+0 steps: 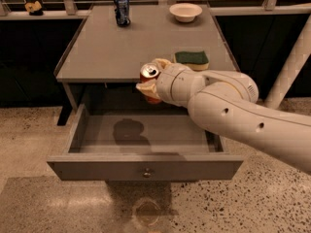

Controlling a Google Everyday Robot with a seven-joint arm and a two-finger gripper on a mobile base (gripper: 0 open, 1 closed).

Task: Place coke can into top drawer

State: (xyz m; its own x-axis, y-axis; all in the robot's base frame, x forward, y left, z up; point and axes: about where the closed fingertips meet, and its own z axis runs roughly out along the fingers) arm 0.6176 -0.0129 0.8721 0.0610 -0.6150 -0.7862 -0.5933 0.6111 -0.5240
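My gripper is shut on the coke can, a red can with a silver top, held upright in the air. It hangs over the back of the open top drawer, just in front of the table's front edge. The drawer is pulled out wide, with a grey flat front panel and a small round knob. Its inside holds nothing but the shadow of the can and arm. My white arm comes in from the right and hides the drawer's right rear part.
On the grey tabletop stand a dark blue can at the back, a white bowl at the back right and a green sponge near the front right. A speckled floor lies below. A white post stands right.
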